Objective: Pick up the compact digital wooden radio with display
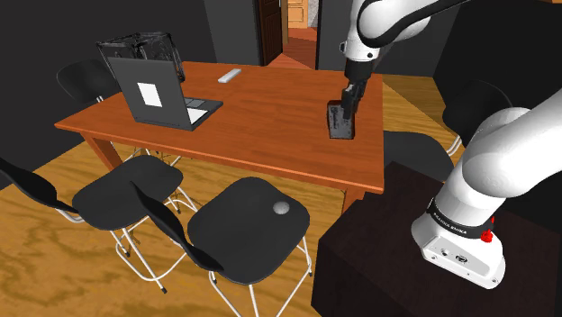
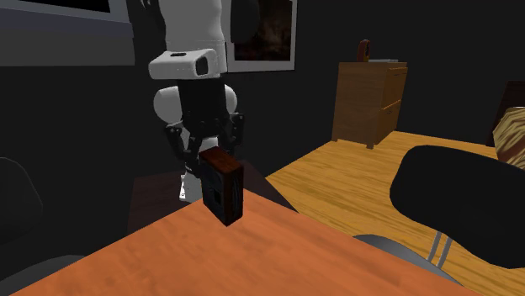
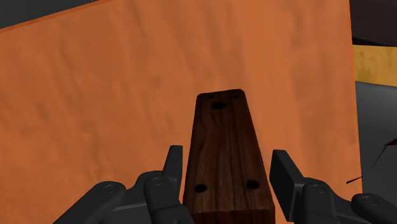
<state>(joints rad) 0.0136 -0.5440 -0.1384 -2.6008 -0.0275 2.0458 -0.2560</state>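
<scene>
Shoulder view: gripper (image 1: 348, 97) low over the table (image 1: 261, 117). Radio (image 1: 340, 122) stands on end directly under it, near the edge toward the stand (image 1: 360, 261). Laptop (image 1: 162, 95) and remote (image 1: 230, 76) lie well apart from it; black chairs (image 1: 248, 225) along the near side.

Second exterior view: radio leans, lower end at the tabletop. Dresser (image 2: 370, 105) against a dark wall, wood floor.

Wrist view: dark wood face with three holes. Fingers (image 3: 173, 167) spread, one against the radio's side, the other just beside it, a sliver of table between.
</scene>
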